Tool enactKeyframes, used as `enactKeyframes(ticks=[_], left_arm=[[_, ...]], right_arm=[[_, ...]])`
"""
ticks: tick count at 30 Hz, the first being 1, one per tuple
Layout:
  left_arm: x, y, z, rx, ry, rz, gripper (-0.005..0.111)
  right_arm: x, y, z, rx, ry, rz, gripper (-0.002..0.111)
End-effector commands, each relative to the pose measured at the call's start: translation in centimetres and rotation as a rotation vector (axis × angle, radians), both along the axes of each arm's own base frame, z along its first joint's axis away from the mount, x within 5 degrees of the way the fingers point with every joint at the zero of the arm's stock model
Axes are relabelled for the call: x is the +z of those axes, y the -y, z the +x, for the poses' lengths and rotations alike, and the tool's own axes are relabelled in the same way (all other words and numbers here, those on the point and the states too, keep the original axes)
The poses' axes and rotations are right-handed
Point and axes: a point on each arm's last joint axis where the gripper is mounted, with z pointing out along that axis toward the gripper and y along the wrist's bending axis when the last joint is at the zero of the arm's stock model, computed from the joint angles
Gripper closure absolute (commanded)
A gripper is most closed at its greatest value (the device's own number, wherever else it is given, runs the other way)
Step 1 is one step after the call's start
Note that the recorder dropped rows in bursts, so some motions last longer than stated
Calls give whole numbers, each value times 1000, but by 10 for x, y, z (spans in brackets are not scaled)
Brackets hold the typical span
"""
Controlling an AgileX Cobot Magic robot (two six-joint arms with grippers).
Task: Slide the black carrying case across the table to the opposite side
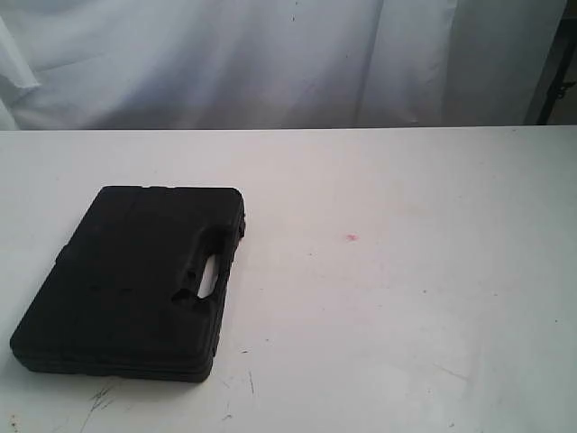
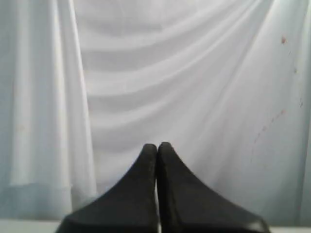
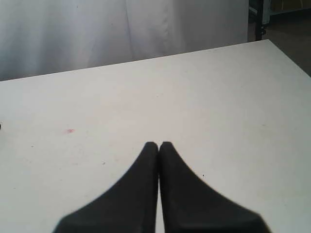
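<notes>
The black carrying case (image 1: 135,280) lies flat on the left part of the white table (image 1: 406,298), its handle cutout (image 1: 208,275) facing the table's middle. Neither gripper shows in the exterior view. In the left wrist view my left gripper (image 2: 157,145) is shut, its black fingers pressed together, and only white curtain lies beyond it. In the right wrist view my right gripper (image 3: 159,144) is shut with nothing in it, above the bare table (image 3: 204,107). A sliver of the case shows at the left edge of the right wrist view.
A small pink spot (image 1: 352,237) marks the tabletop right of the case, and it shows as a pink spot (image 3: 70,131) in the right wrist view. Dark scuff marks (image 1: 97,397) lie near the front edge. A white curtain (image 1: 270,54) hangs behind the table's far edge.
</notes>
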Motion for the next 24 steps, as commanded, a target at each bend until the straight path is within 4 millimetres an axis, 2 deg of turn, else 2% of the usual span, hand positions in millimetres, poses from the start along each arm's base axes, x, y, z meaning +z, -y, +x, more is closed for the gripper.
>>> enactKeyframes(ticks=[1,2,3,5,10,12,14,15,16,18,21,24], left_arm=[[21,4,-10,-85,266,-72,106],[25,5,-13,-116,314,-105,106],[31,7,-18,-221,398,-247,106],[32,5,-19,-288,407,-407,106],[12,1,-6,-213,164,-509,106],[4,0,-2,-207,77,-622,107],[-5,-2,1,-208,-12,-810,107],[-7,-2,1,-200,-33,-830,107],[-8,-3,3,-175,-79,-828,107],[3,-3,6,-146,-110,-757,107],[32,-1,17,-140,-154,-629,107],[60,2,44,-126,-277,-496,107]], right_arm=[[-1,0,0,-5,6,-5,108],[-1,0,0,-5,6,-5,108],[-1,0,0,-5,6,-5,108],[-1,0,0,-5,6,-5,108],[-1,0,0,-5,6,-5,108],[-1,0,0,-5,6,-5,108],[-1,0,0,-5,6,-5,108],[-1,0,0,-5,6,-5,108],[-1,0,0,-5,6,-5,108],[-1,0,0,-5,6,-5,108],[-1,0,0,-5,6,-5,108],[-1,0,0,-5,6,-5,108]])
